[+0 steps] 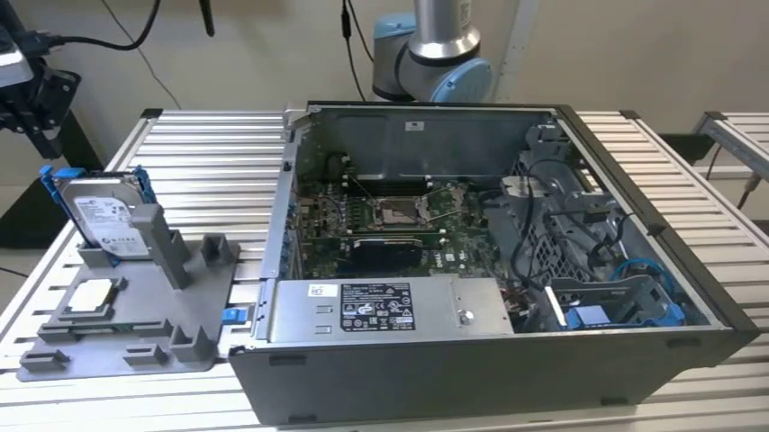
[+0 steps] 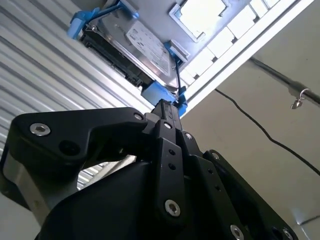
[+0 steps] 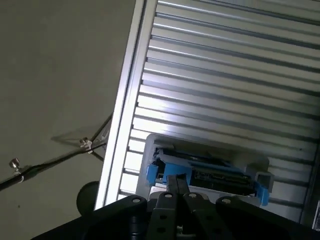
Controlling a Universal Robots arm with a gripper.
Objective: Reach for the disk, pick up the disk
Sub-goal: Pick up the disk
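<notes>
The disk point(image 1: 106, 216) is a silver hard drive with a white label in a bright blue carrier. It stands on edge in a slot of the grey holder point(image 1: 150, 324) at the exterior view's left. My gripper point(image 1: 46, 139) hangs above it and a little to the left, apart from it, with its black fingers together and nothing between them. In the second wrist view the fingertips point(image 2: 167, 106) point at the blue corner of the disk point(image 2: 142, 45). In the first wrist view the gripper point(image 3: 176, 181) sits just short of the disk's upper edge point(image 3: 215, 172).
A small square silver chip point(image 1: 94, 295) lies flat on the grey holder. An open computer case point(image 1: 481, 270) fills the middle of the slatted metal table point(image 1: 204, 153). The arm's base point(image 1: 433, 54) stands behind it. A cable point(image 3: 55, 160) runs over the floor beside the table edge.
</notes>
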